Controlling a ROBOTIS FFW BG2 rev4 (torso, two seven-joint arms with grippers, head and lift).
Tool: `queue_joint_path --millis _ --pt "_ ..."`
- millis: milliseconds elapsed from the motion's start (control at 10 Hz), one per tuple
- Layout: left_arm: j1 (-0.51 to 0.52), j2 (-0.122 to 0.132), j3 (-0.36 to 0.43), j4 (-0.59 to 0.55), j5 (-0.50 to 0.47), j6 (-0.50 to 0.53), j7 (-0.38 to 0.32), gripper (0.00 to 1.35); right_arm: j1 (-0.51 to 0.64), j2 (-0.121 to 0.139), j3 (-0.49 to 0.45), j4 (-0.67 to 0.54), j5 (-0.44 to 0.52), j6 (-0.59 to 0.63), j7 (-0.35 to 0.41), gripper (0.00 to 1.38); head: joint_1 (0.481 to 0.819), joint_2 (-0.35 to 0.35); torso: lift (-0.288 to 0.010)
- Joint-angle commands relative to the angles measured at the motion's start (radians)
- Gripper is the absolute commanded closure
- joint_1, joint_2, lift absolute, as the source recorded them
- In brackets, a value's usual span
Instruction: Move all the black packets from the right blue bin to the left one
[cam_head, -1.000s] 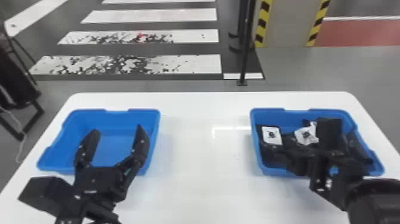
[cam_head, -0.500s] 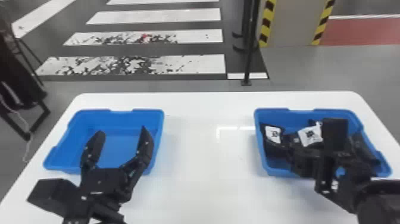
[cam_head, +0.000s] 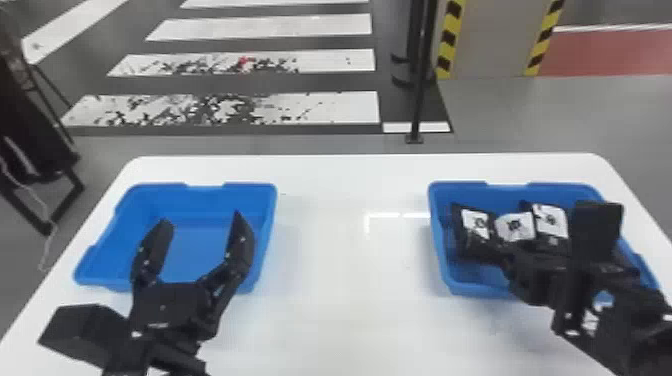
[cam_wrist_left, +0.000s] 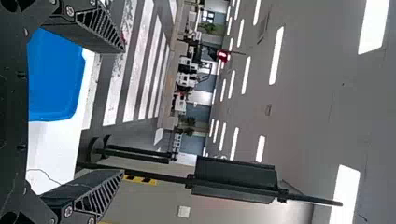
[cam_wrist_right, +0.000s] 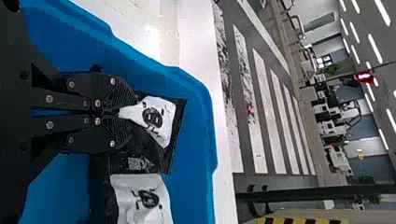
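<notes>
Head view, and here's the right gripper (cam_wrist_right: 132, 113) coming in from four o'clock, aimed towards ten (twelve being straight away from the robot), down in the right bin (cam_head: 460, 192). Its fingers are together at the tips, and they look to have a packet (cam_wrist_right: 156, 117) by the label end, the white narrowing into the pinch in the right wrist view. So the hand and its packet are touching — the relation that counts now is to the left bin (cam_head: 150, 200), over at nine o'clock, well apart across the table (cam_head: 350, 300). I'd call it lift first, clear of the wall, then sideways.

The left gripper (cam_head: 202, 218) is over at the left bin, nothing between its widely parted fingers; it's nearer the goal, but the right one is by the packets and should do the carrying.

Next packet (cam_wrist_right: 144, 198) lies just beside the pinched one, on its three o'clock side, and could get dragged along. Three white labels (cam_head: 550, 220) show in the head view, but which one is pinched, I can't say for sure. Long axis? Hard to read, black on black. The right arm (cam_head: 625, 310) covers the bin's near right part — so no packet count from here.
</notes>
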Motion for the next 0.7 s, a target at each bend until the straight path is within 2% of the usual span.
queue_joint_path --millis 0,100,200,300,400,500,600 --pt "-0.002 -0.001 -0.004 0.004 0.013 -0.027 0.0 0.14 0.048 0.0 -0.05 -0.102 0.007 0.021 0.0 1.12 0.695 0.054 -0.168" --pt "-0.004 0.001 -0.016 0.007 0.039 -0.041 -0.003 0.14 0.068 -0.003 -0.072 -0.156 -0.009 0.021 0.014 1.12 0.695 0.04 -0.168" --pt "-0.009 0.008 -0.042 0.007 0.085 -0.051 -0.014 0.14 0.034 -0.009 -0.078 -0.122 -0.022 -0.047 0.112 1.12 0.695 0.035 -0.168" --pt "-0.021 0.016 -0.067 -0.01 0.135 -0.054 -0.031 0.14 -0.047 -0.034 -0.034 -0.028 -0.054 -0.138 0.236 1.12 0.695 0.034 -0.168" --pt "-0.034 0.022 -0.085 -0.03 0.195 -0.054 -0.057 0.14 -0.136 -0.055 0.049 0.053 -0.09 -0.195 0.339 1.12 0.695 0.046 -0.168" --pt "-0.044 0.025 -0.099 -0.047 0.264 -0.054 -0.072 0.14 -0.18 -0.064 0.115 0.063 -0.108 -0.205 0.384 1.12 0.695 0.078 -0.168" --pt "-0.041 0.019 -0.077 -0.079 0.27 -0.041 -0.075 0.14 -0.187 -0.07 0.165 0.033 -0.144 -0.205 0.394 1.12 0.695 0.117 -0.168"
